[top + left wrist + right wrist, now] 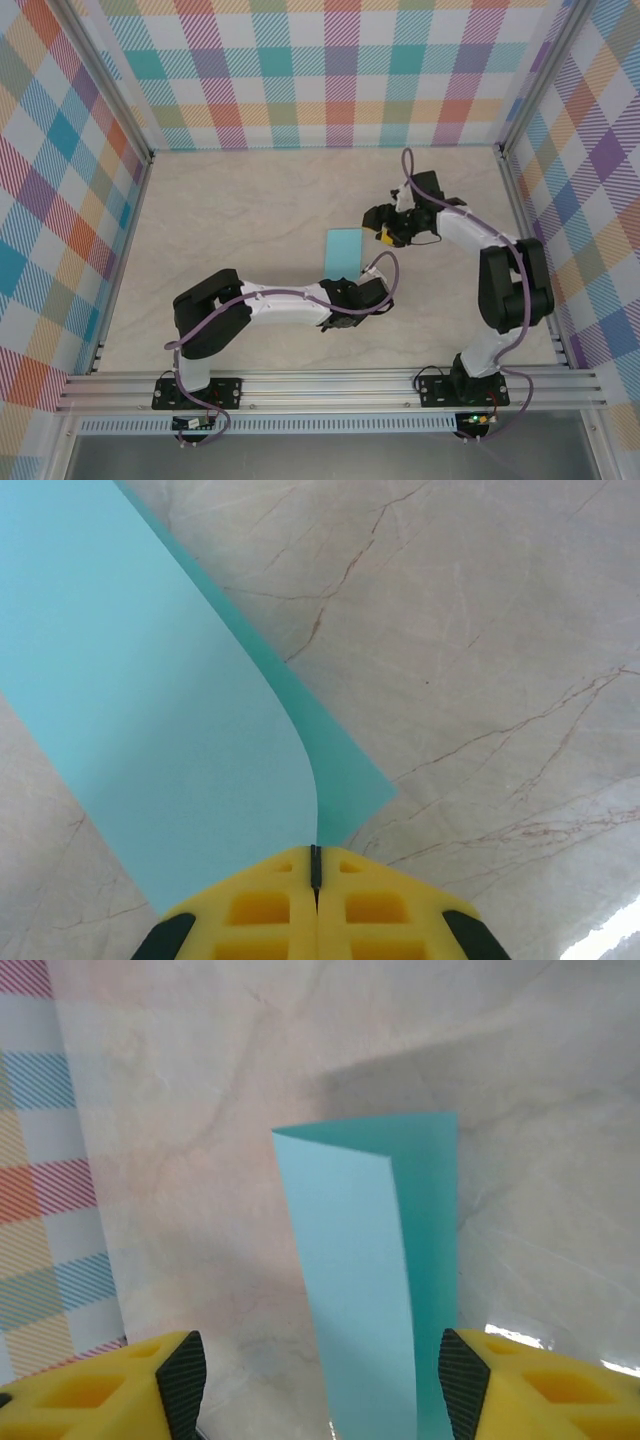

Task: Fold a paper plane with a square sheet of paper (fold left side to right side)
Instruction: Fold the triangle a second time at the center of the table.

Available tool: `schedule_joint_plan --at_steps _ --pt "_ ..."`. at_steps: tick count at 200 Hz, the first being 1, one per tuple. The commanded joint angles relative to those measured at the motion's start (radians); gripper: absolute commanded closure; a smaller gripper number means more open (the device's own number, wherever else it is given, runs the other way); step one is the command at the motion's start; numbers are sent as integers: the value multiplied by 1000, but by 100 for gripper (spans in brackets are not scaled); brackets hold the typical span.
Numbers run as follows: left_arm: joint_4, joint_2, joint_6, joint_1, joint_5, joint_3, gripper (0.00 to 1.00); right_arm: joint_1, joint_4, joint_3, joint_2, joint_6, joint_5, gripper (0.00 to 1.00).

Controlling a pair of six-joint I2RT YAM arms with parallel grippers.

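Observation:
The square sheet of paper point(343, 252) is turquoise and lies folded in half on the marble table, a long rectangle with no pointed paper plane shape. Its upper layer point(150, 710) bows up over the lower layer point(345, 780). My left gripper point(316, 865) sits at the paper's near end point(347, 282) and is shut, with the upper layer's edge running into the slit between the jaws. My right gripper point(385, 236) stands open at the paper's far right corner. In the right wrist view the folded paper point(350, 1260) runs between its spread fingertips point(184, 1380), apart from both.
Plaid walls point(300, 70) and aluminium frame posts point(100, 90) close in the table point(230, 210) on three sides. A rail point(320, 385) carrying both arm bases runs along the near edge. Bare marble lies left of the paper.

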Motion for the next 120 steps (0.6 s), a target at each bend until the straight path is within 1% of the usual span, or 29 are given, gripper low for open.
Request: schedule_joint_plan --at_steps 1,11,29,54,62,77,97,120 --pt "22 -63 -33 31 57 -28 100 -23 -52 -49 -76 -53 36 29" --pt "30 -75 -44 46 80 -40 100 -23 -72 -73 -98 -73 60 30" --pt "47 -99 -64 72 126 -63 100 -23 -56 -148 -147 -76 76 39" --pt "75 -146 -90 112 189 -111 100 -15 30 -277 -203 -36 27 58" --pt "121 -163 -95 125 214 -127 100 -3 45 -302 -210 -31 18 64" --pt "138 -191 -106 151 251 -153 100 27 55 -346 -210 -23 18 73" --pt "135 -211 -106 177 279 -171 100 69 117 -401 -187 10 -1 84" --pt "129 -223 -105 197 297 -185 100 121 169 -417 -127 39 -13 90"
